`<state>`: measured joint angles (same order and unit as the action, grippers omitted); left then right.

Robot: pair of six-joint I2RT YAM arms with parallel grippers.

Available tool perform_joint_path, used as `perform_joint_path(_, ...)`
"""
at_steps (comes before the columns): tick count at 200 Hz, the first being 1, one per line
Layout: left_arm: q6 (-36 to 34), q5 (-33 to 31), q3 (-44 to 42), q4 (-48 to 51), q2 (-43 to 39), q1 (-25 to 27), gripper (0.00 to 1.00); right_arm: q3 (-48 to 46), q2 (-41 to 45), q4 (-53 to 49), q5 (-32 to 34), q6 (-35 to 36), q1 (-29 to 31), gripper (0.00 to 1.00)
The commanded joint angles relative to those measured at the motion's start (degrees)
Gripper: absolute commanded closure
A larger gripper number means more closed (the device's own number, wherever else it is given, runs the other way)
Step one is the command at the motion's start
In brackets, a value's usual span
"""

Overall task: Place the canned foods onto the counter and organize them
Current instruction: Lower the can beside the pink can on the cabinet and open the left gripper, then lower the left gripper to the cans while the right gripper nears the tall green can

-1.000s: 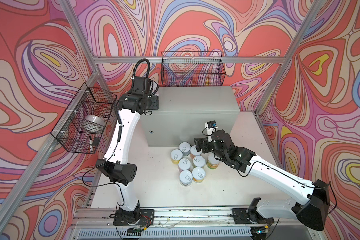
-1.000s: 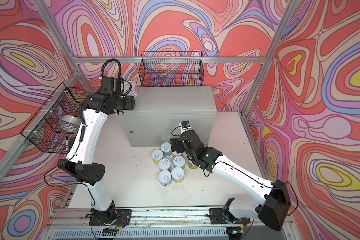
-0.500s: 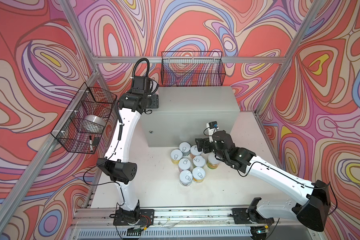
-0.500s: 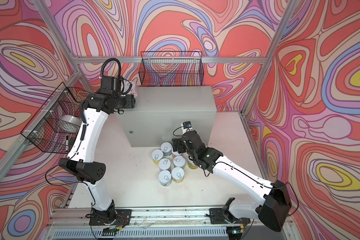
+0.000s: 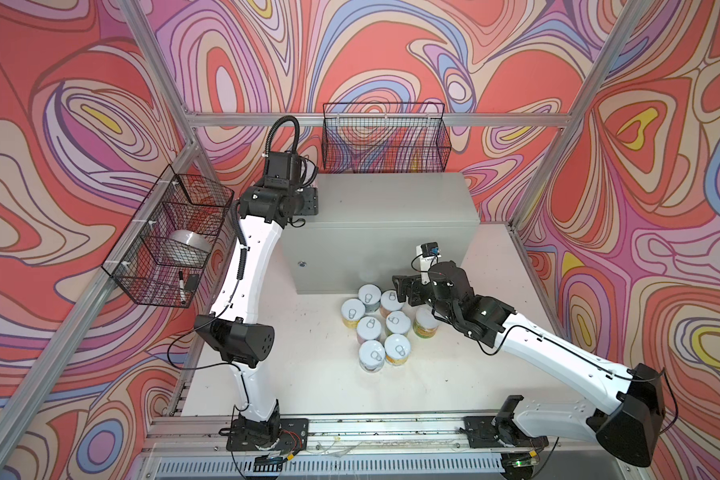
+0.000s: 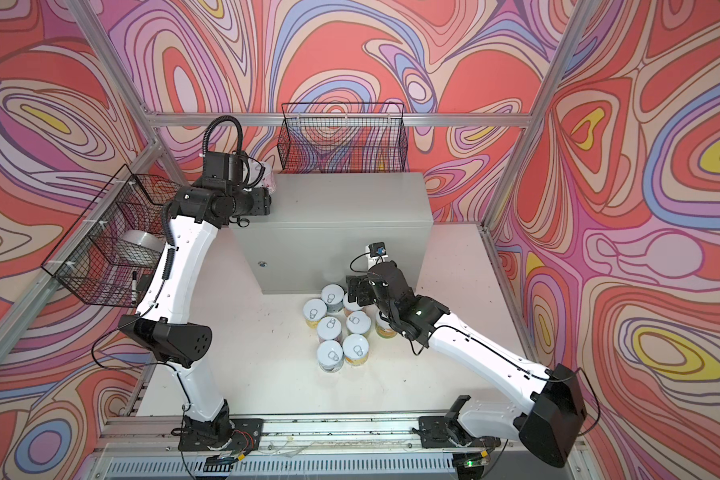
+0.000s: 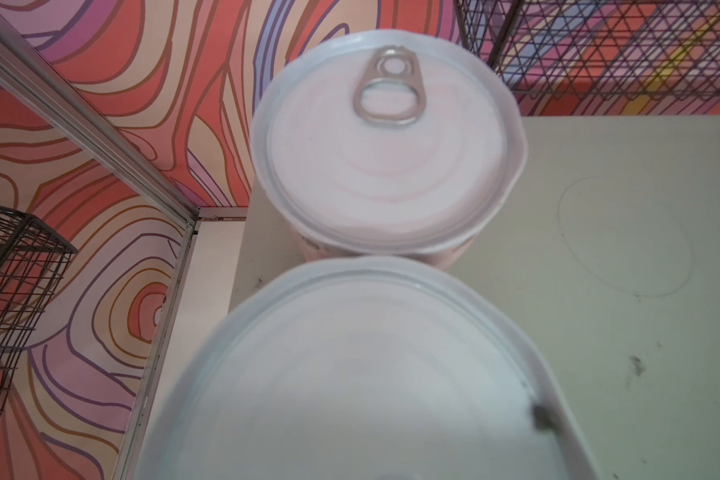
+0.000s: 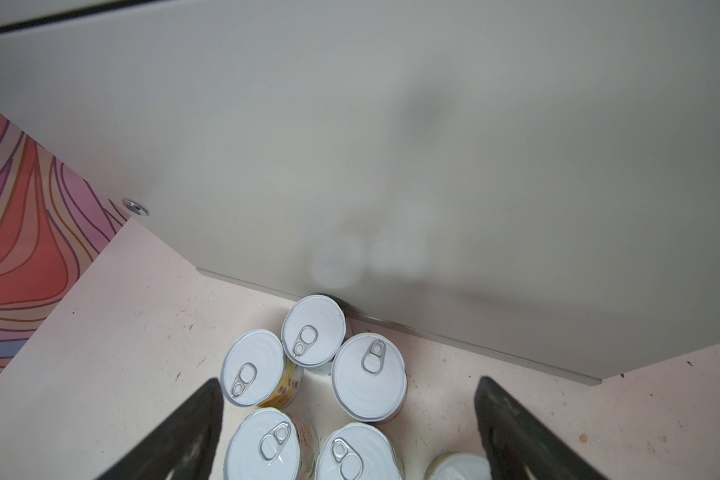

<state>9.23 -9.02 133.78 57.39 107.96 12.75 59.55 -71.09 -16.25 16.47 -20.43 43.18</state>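
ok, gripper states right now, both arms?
Left gripper: closed on a can, at the counter.
Right gripper: open, holding nothing, jaws wide above the table cans.

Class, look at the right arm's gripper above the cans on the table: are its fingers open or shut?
Open: the right gripper has its two black fingers wide apart over the cans, gripping nothing.

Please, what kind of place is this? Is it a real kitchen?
Likely a robot test cell, not a real kitchen: left arm and right arm bolted to a rail, an aluminium frame with patterned wall panels, and a grey metal cabinet standing in as counter beside the cans.
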Motion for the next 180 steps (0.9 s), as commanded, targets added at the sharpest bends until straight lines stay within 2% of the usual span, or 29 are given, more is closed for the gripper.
perform_joint_path(1, 0.2, 0.0, -3.3, -1.7, -1.4, -0.3, 0.11, -0.6, 1.1, 0.4, -0.5, -0.1, -0.2, 0.03)
perform_joint_path(4, 0.2, 0.0, -3.4, -1.8, -1.6, -0.3, 0.03, -0.6, 1.0, 0.4, -0.6, -0.1, -0.2, 0.03)
perform_joint_path(8, 0.2, 0.0, -3.5, -1.9, -1.8, -0.3, 0.00, -0.5, 1.0, 0.4, -0.6, -0.1, -0.2, 0.03)
perform_joint_path(85, -1.1, 5.5, -2.9, -3.4, -7.3, -0.3, 0.00, 0.3, 0.9, -0.2, -1.3, 0.0, -0.2, 0.03)
perform_joint_path(136, -4.0, -3.0, 3.4, 1.5, -10.2, -0.3, 0.00, 1.5, 1.4, -1.5, -1.2, 1.2, -0.2, 0.03)
perform_joint_path(157, -3.2, -3.4, -0.1, 0.5, -15.2, -0.3, 0.00, 1.7, 1.5, -1.7, -1.8, 1.7, -0.2, 0.03)
perform_joint_path(180, -0.5, -1.3, -11.6, -4.3, -24.5, 0.0, 0.00, 1.4, 1.1, -2.0, -3.1, 1.7, -0.2, 0.04)
